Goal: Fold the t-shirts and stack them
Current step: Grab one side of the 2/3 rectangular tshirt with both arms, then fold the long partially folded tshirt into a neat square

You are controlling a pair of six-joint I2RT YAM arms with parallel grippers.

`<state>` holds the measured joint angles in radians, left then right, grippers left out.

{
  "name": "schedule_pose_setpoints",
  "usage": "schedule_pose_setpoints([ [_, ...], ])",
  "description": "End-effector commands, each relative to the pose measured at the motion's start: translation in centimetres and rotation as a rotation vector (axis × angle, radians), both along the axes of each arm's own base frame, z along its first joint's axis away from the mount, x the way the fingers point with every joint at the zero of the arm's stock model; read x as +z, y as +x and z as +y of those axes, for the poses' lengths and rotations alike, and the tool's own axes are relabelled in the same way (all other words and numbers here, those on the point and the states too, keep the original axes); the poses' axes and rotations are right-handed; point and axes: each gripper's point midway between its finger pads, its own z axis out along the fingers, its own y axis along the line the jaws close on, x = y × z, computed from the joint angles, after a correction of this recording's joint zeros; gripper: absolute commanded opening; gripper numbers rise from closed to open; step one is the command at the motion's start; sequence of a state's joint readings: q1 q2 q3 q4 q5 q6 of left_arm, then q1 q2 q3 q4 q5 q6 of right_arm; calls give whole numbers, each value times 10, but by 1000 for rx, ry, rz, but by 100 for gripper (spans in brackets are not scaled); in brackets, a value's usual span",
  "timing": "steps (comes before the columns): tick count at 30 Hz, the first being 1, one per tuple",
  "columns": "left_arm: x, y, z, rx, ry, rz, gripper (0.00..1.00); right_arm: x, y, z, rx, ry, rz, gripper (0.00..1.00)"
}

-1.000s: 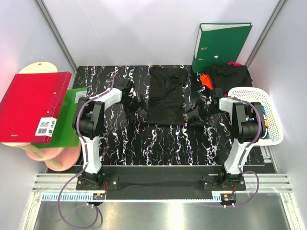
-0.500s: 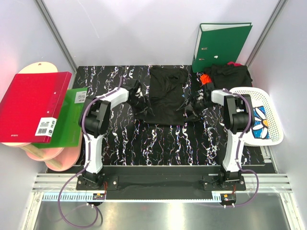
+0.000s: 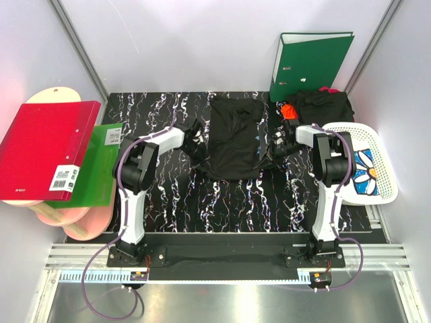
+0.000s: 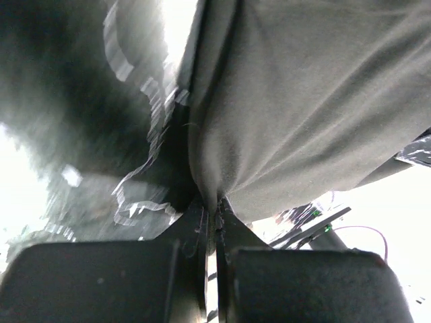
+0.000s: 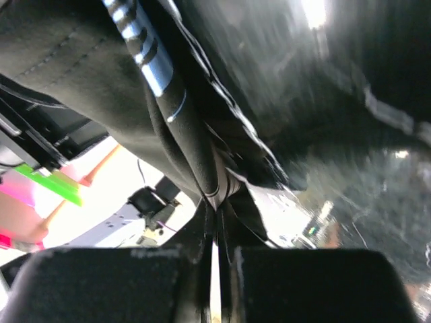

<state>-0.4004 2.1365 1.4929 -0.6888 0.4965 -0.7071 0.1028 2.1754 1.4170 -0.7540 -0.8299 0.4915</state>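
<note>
Both pincers have closed in on the black t-shirt (image 3: 232, 138) over the last second: left pincer (image 3: 197, 140) moved right onto its left edge, right pincer (image 3: 273, 145) moved up and left onto its right edge. Loose cloth that stuck out at both sides a second ago now sits tight against the shirt body, so the outline is narrower

Right arm's elbow also shifted back, uncovering a blue item with a white flower print (image 3: 367, 171) in the white basket (image 3: 343, 126)

Black t-shirt lies on the marbled worktop (image 3: 236, 202) with its near edge held up by both pincers, in front of and to the left of the green ring binder (image 3: 310, 64), long axis running away from the arm bases

Left wrist view: left pincer (image 4: 214, 214) pressed together on a pinched fold of the shirt, cloth fanning out above the tips. Blurry, but the grip is clear

Right wrist view: right pincer (image 5: 217, 202) pinching a bunched, hemmed edge of dark cloth; a pale striped print (image 5: 145, 50) shows higher up on it

Pile of t-shirts (image 3: 326, 106), dark, sits directly in front of the green ring binder, with an orange-red t-shirt (image 3: 289, 111) at the pile's left side. White basket is in front of that pile, at the worktop's right edge

Far left of the green ring binder, off the worktop: red binder (image 3: 44, 151) lying over a green folder (image 3: 94, 171)
</note>
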Motion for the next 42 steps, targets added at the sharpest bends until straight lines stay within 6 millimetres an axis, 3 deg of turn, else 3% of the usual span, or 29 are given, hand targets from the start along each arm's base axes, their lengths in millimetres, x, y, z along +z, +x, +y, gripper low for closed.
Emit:
schedule_pose_setpoints([
  [1, 6, -30, 18, -1, 64, 30, 0, -4, -78, -8, 36, -52, 287, 0],
  [8, 11, -88, 26, -44, 67, 75, 0, -5, -116, -16, 52, -85, 311, 0],
  [11, 19, -102, 26, -54, 56, 70, 0, 9, -118, -16, 40, -82, 266, 0],
  [16, 39, -97, 22, -55, 31, 14, 0, 31, -109, -9, 16, -32, 222, 0],
  [22, 74, -69, 8, -60, -1, -69, 0, 65, -74, -2, -12, -6, 116, 0],
  [25, 101, -48, -3, -66, -31, -127, 0, 81, -55, 2, -12, 13, 82, 0],
  [26, 119, -35, -9, -68, -53, -177, 0, 86, -44, 3, -12, 18, 58, 0],
  [31, 157, -5, -25, -79, -96, -241, 0, 113, -10, 9, -7, 45, -14, 0],
  [34, 161, 9, -29, -75, -112, -248, 0, 122, 11, 12, -8, 59, -53, 0],
  [42, 133, 50, -22, -22, -115, -204, 0, 101, 65, 18, -14, 72, -69, 0],
])
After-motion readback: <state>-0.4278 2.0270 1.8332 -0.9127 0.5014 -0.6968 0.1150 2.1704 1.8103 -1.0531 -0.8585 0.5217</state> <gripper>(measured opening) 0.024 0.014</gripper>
